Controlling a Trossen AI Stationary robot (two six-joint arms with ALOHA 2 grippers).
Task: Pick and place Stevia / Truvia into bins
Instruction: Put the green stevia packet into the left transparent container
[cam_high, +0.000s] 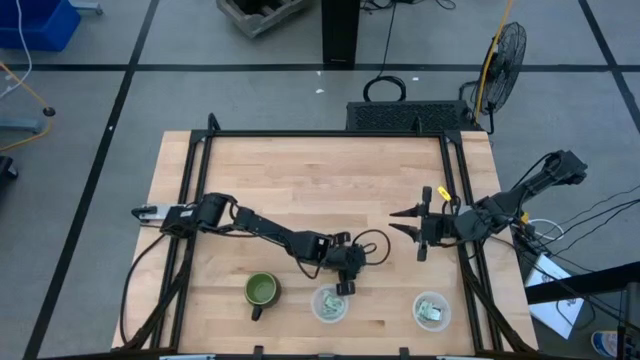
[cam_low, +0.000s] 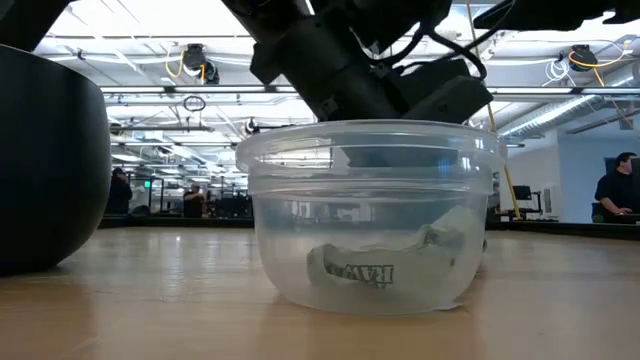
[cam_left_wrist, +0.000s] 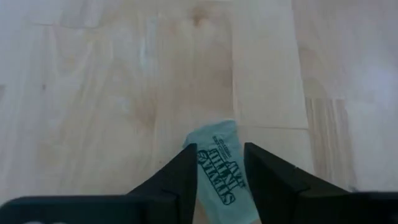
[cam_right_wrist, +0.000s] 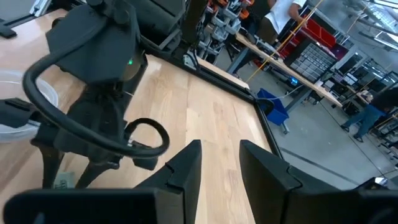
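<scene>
Left jaws (cam_left_wrist: 221, 171) open around a packet (cam_left_wrist: 221, 163) on bare surface (cam_left_wrist: 112, 93); right jaws (cam_high: 407, 222) open at centre-right.

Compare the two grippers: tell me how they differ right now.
The left gripper hangs by the middle cup, its fingers open around a packet; the right gripper holds nothing, its fingers apart. The left reaches toward the table's front edge; the right hovers near the right rail, away from both cups. Both are dark and two-fingered.

Wooden table (cam_high: 300, 180), green mug (cam_high: 261, 291), two clear cups (cam_high: 330, 304), seemingly holding packets
</scene>
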